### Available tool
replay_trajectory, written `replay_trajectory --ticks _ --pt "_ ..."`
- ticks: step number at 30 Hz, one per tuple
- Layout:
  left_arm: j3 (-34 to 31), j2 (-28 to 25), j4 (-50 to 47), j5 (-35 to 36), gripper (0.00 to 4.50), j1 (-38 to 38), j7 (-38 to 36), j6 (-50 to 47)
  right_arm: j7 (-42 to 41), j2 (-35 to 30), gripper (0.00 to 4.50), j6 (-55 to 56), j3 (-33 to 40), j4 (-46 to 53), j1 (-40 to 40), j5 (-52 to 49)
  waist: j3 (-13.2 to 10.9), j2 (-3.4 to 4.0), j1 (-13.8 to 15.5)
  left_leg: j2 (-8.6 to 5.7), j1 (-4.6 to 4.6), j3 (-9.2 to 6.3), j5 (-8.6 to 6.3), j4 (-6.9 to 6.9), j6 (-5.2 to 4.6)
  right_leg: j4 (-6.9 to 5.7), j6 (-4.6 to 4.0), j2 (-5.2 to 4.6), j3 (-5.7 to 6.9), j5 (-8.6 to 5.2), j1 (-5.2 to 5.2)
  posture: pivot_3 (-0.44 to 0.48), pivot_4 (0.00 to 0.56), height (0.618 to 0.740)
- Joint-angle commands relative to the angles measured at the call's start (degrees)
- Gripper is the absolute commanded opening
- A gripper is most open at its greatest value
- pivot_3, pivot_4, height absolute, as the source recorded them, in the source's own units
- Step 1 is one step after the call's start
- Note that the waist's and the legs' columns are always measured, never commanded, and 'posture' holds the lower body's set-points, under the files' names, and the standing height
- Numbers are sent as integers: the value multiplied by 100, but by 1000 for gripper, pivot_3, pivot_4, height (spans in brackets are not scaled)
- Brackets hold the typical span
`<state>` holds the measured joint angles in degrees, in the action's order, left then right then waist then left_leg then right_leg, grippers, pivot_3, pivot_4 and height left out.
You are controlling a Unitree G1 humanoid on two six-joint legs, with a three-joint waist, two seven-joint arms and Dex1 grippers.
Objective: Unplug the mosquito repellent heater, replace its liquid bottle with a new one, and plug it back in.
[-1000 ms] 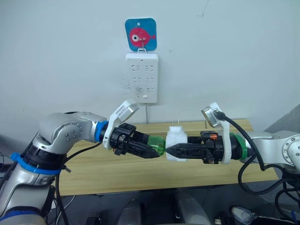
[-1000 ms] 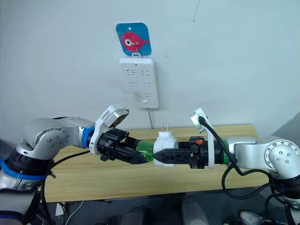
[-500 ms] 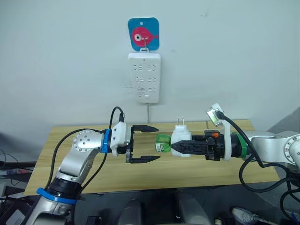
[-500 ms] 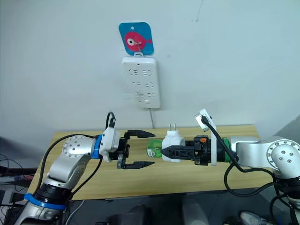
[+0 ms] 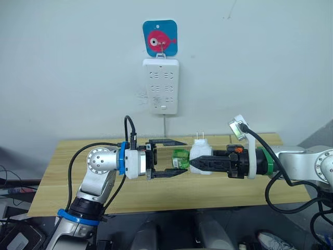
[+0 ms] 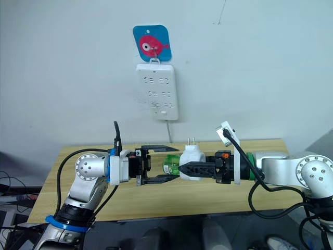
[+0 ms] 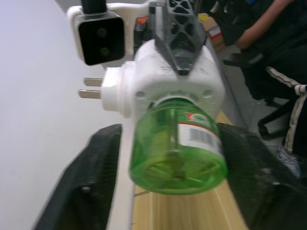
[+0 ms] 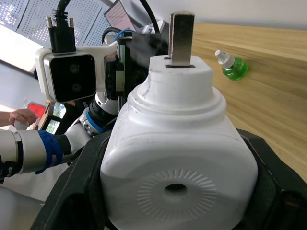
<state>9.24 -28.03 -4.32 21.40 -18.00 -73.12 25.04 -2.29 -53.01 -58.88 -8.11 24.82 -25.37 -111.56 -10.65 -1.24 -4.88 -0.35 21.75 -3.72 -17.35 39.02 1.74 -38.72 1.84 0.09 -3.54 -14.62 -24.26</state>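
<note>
The right end effector [image 5: 193,163] holds the mosquito repellent heater [image 5: 200,156] in the air above the wooden bench [image 5: 47,177]. Its two black fingers squeeze the white heater from both sides. The heater's two metal prongs [image 5: 198,136] point up. A green liquid bottle [image 5: 180,158] sticks out of the heater toward the left arm.

The left end effector [image 5: 176,158] is spread wide. One black finger is above the green bottle and one is below it. The fingers sit around the bottle, but I cannot tell if they touch it.

A second small green bottle [image 8: 230,66] lies on the bench. A white power strip [image 5: 161,86] hangs on the wall under a blue fish picture [image 5: 159,38].
</note>
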Motion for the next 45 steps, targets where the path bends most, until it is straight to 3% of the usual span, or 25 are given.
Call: replay_trajectory --ticks 1,4,5,10,12,14,15,20,22,27,31,36,43,45 --pt "0 -95 -184 62 2249 -100 23 -113 -37 1 3043 31 92 189 -78 -144 0 0 -6 0 0 0 0 0 0 0 0 0 0 0 0 -147 163 740" --pt "61 -251 -427 353 2249 -196 -109 -671 -32 2 3043 37 97 205 -72 -144 0 0 -11 1 0 -1 0 0 0 0 0 2 1 0 0 -148 164 740" --pt "126 -423 -580 543 2249 -242 -179 -1247 -37 -5 3043 30 96 208 -77 -144 0 0 -12 1 0 -3 0 0 0 0 0 4 2 0 0 -148 164 740" --pt "177 -1237 -1128 2137 2249 -814 665 -5448 -114 -61 3043 -38 91 250 -87 -144 -2 -2 -40 2 0 -11 0 0 0 -4 3 33 5 -2 0 -146 167 740" --pt "139 -1491 -875 3249 2249 -1404 733 -7390 -175 -57 3043 -49 84 269 -79 -144 -3 -2 -42 3 1 -16 0 1 0 -4 14 35 10 -8 1 -136 170 740" --pt "72 -1574 -542 3866 2249 -1829 580 -8468 -214 -47 3043 -45 59 273 -80 -144 -10 -4 -43 3 4 -26 0 2 0 -6 28 40 23 -17 1 -140 171 740" --pt "-4 -1537 -482 3883 2249 -1843 551 -8505 -226 -43 3043 -31 53 273 -70 -144 -11 -2 -48 4 4 -27 0 2 0 -6 30 45 46 -18 1 -144 171 740" --pt "-42 -1549 -601 3149 2249 -1361 209 -7613 -184 -42 3043 43 42 273 -15 -144 -17 8 -99 11 3 -32 0 -8 0 -5 -3 38 59 -5 -5 -146 170 740" --pt "28 -1496 -650 2762 2994 -1203 96 -7064 -174 -47 3043 57 39 278 -5 -144 -17 9 -81 12 9 -48 0 -8 1 -6 -8 27 76 -7 -6 -146 170 740" --pt "42 -1125 -594 1344 4497 -581 -267 -4484 -169 -88 3043 60 59 285 37 -144 -18 11 -20 9 6 -50 2 -6 4 -7 -13 10 82 -9 -1 -148 172 740" --pt "-164 -631 -214 469 4500 -49 -251 -2177 -155 -100 3043 75 76 297 61 -144 -18 11 0 4 9 -46 2 -6 4 1 -13 -4 81 -8 1 -152 173 740" --pt "-313 -62 70 90 4500 215 -84 -545 -138 -93 3043 99 83 327 96 -144 -18 11 14 -1 15 -51 2 -5 4 11 -13 -14 81 -8 7 -152 173 740" --pt "-114 226 52 99 4500 268 -187 277 -134 -83 3043 89 64 308 64 -144 -18 11 12 -1 13 -57 2 -5 3 8 -13 -15 84 -7 11 -145 174 740" --pt "-60 198 30 145 4098 247 -206 255 -131 -83 3043 89 62 307 64 -144 -18 11 11 -1 12 -57 2 -5 3 7 -13 -13 87 -8 12 -145 174 740"
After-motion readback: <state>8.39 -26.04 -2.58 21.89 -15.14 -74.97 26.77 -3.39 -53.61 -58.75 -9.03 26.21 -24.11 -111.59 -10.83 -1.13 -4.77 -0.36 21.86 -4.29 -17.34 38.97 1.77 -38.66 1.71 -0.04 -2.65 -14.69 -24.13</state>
